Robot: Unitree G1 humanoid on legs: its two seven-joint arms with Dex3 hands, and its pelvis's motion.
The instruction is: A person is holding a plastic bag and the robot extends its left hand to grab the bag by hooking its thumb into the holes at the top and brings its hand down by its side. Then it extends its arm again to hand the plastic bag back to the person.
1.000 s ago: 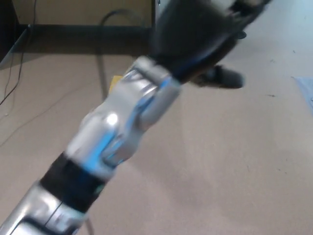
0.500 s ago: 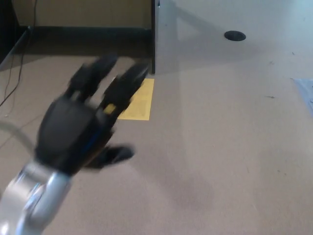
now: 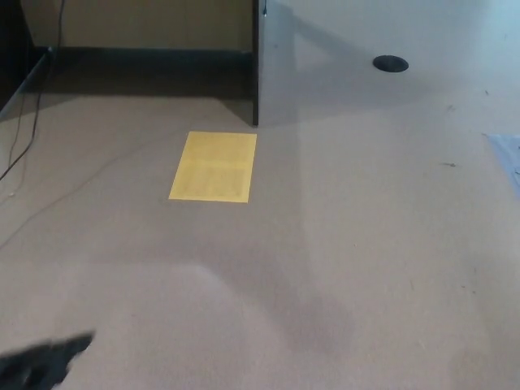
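Only the black tips of my left hand point(image 3: 41, 364) show, at the bottom left corner of the head view, blurred and mostly cut off by the picture's edge. I cannot make out how the hand stands from this sliver. No plastic bag shows anywhere, and no person is in the picture. My right hand is out of the picture.
A yellow sheet point(image 3: 214, 166) lies flat on the tan floor point(image 3: 349, 244). A dark wall edge point(image 3: 255, 65) stands behind it, with a black round spot point(image 3: 390, 62) at the far right. Thin cables point(image 3: 32, 122) trail along the left side. A pale blue patch point(image 3: 508, 154) touches the right edge.
My left arm has dropped from stretched up across the picture to the bottom left corner, uncovering the yellow sheet. It held nothing in the earlier frames.
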